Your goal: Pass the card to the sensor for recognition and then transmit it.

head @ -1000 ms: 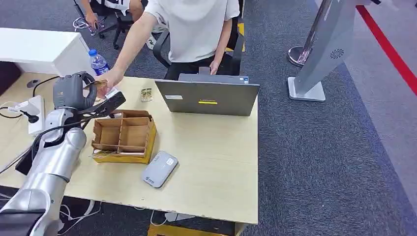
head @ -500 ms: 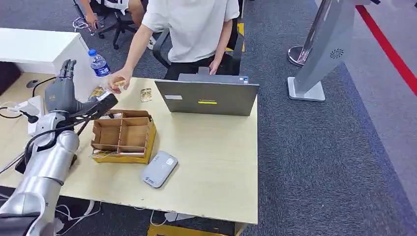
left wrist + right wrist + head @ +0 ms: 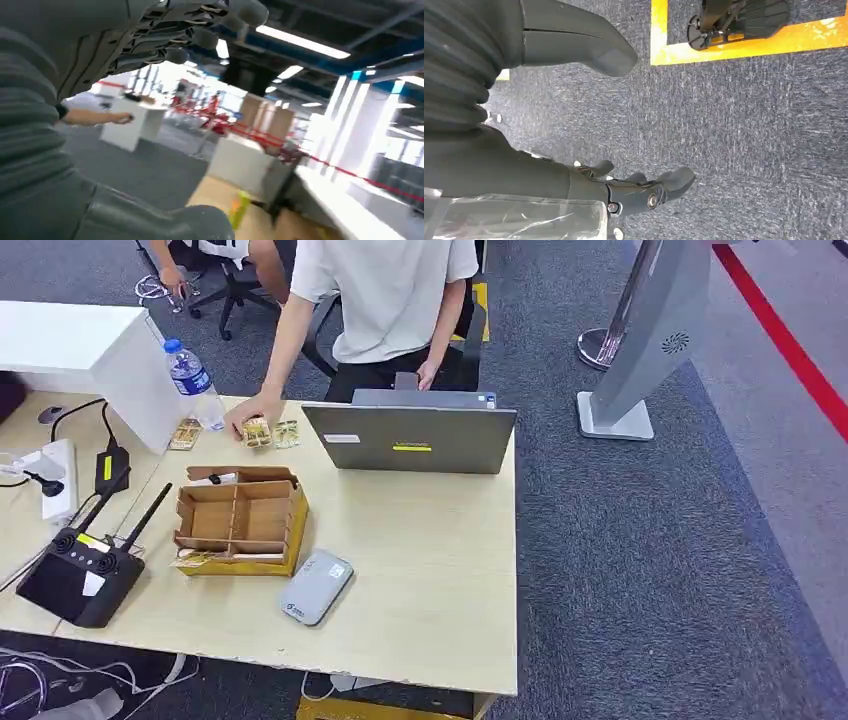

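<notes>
A person's hand (image 3: 243, 417) presses a yellowish card (image 3: 257, 431) onto the table's far side, just left of the laptop (image 3: 410, 439). Two more cards lie near it, one (image 3: 287, 433) to its right and one (image 3: 185, 433) by the water bottle (image 3: 188, 374). The grey sensor pad (image 3: 317, 587) lies near the front edge, right of the cardboard divider box (image 3: 240, 519). My left hand (image 3: 100, 50) is lifted in the left wrist view, fingers spread, holding nothing. My right hand (image 3: 574, 180) hangs over the carpet with fingers apart and nothing in it.
A black remote controller with antennas (image 3: 85, 575) sits at the table's (image 3: 440, 570) left front. A white power strip (image 3: 55, 475) and cables lie at the far left. The person sits behind the laptop. A grey kiosk stand (image 3: 640, 350) rises at the right on the carpet.
The person took the card from my left hand and set it down beside the laptop. My left arm opened and dropped out of the head view. The camera shifted slightly.
</notes>
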